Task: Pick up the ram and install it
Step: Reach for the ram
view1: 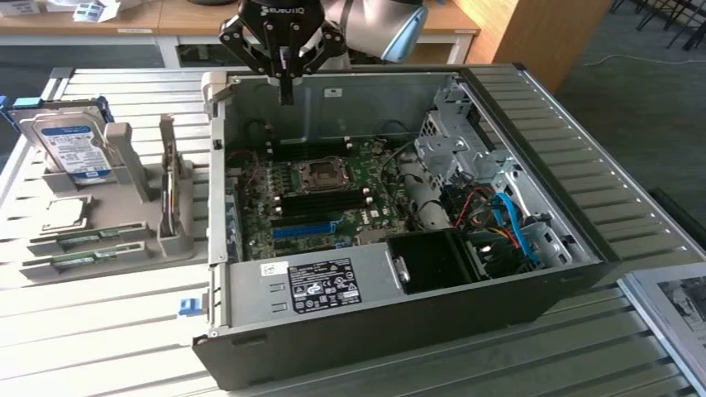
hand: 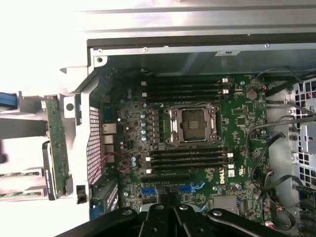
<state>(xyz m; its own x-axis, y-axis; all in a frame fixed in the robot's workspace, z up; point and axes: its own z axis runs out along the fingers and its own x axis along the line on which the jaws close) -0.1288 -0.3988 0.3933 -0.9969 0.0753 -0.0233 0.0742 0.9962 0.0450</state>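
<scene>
The tool (view1: 286,93) is clenched, its two fingers pressed together and pointing straight down, with nothing between them. It hangs high over the inside of the open computer case (view1: 441,331) and touches neither its walls nor anything inside.

The ram (view1: 168,178) is well apart from the tool. It stands on its long edge in a slot of the grey holder (view1: 144,240), beside the case towards the worktop's edge on the exterior view's left.

The worktop (view1: 121,331) is pale and slatted. Beyond its far edge are a wooden desk (view1: 132,21) and grey carpet (view1: 646,107).

The case lies on its side across the middle of the worktop. Its motherboard (view1: 320,207) faces up, and the socket (view1: 323,172) at its centre is bare. The black memory slots on both sides of the socket look unfilled in the wrist view. A labelled power supply (view1: 320,285) sits along the near wall of the case. A metal drive cage (view1: 458,141) and blue cables (view1: 510,219) crowd the end on the exterior view's right.

The holder also carries an upright hard drive (view1: 72,149), a square silver chip (view1: 64,215) and two flat green sticks (view1: 83,241) near its front.
</scene>
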